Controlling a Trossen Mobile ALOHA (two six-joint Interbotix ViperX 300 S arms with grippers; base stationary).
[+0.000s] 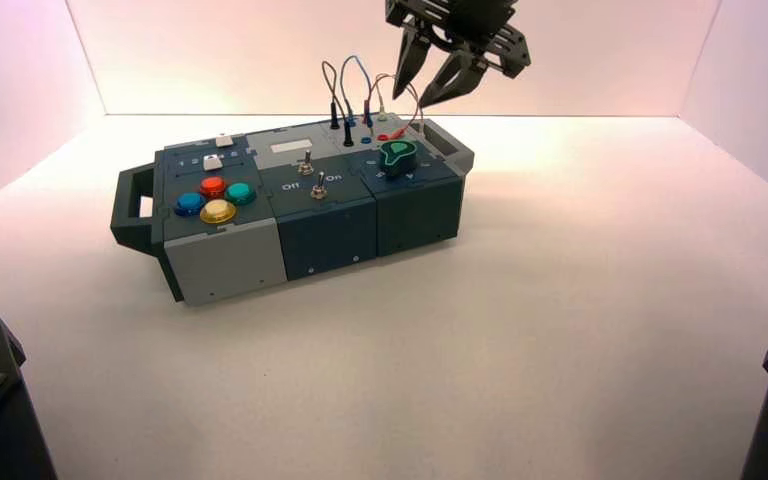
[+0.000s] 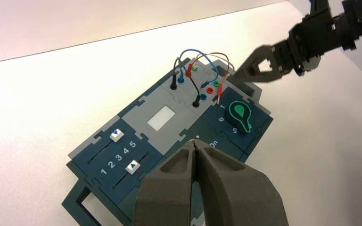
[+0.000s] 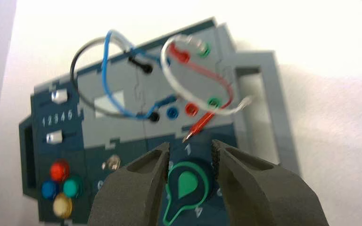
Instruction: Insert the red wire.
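High view: angular grey-and-navy box [image 1: 325,215]. My right gripper [image 1: 430,85], matte black, hangs above its wire end, spread wide, holding nothing. Red wire [image 3: 212,75]: thin loop, slim loose plug lying by the red socket [image 3: 191,109].

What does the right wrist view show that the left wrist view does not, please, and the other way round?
Only the right wrist view: the four round coloured push buttons, such as the domed red one.

Only the left wrist view: the closed fingertips of the left tool.

Both: the thin red wire with its loose slim red plug lying beside the empty round red socket, the green-and-black rotary knob, and two white square slider caps.
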